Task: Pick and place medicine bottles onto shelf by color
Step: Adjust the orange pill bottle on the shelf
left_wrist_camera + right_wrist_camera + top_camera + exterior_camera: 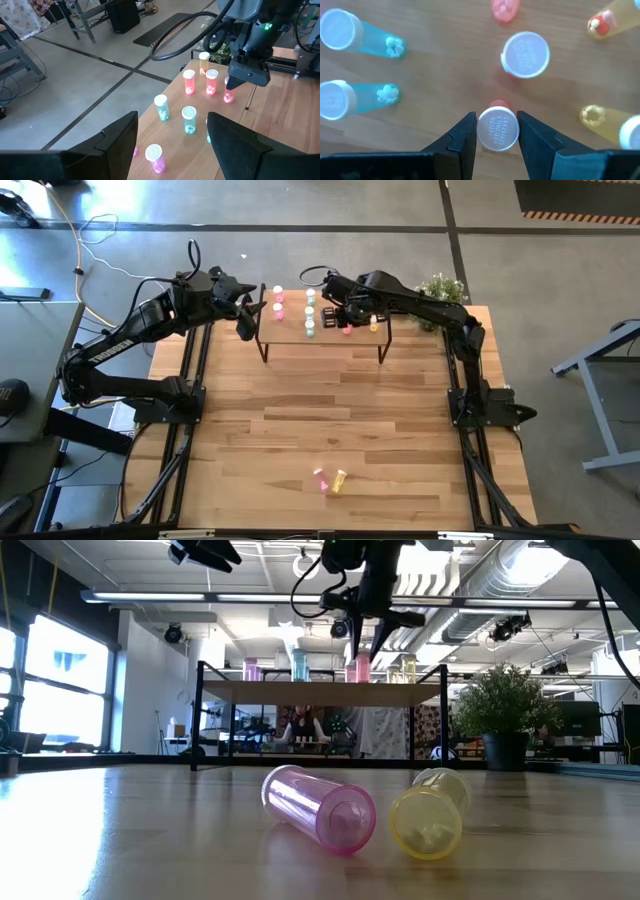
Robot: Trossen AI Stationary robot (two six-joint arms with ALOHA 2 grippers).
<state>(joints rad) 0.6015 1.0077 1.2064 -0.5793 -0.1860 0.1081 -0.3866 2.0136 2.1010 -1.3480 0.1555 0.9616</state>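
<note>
The right tool (497, 131) stands over the shelf (325, 338) with its two fingers touching the cap of a red-orange bottle (498, 131) that stands upright among the other red ones, so the placing step seems to be near its end. The next move probably calls for opening wider and lifting straight up, then going for the pink bottle (320, 478) and yellow bottle (340, 479) lying on the worktop (300, 440), while the left tool (246, 326) waits open and empty at the shelf's left end

plant (441, 288): table's far right corner | cables (85, 240): floor
</note>
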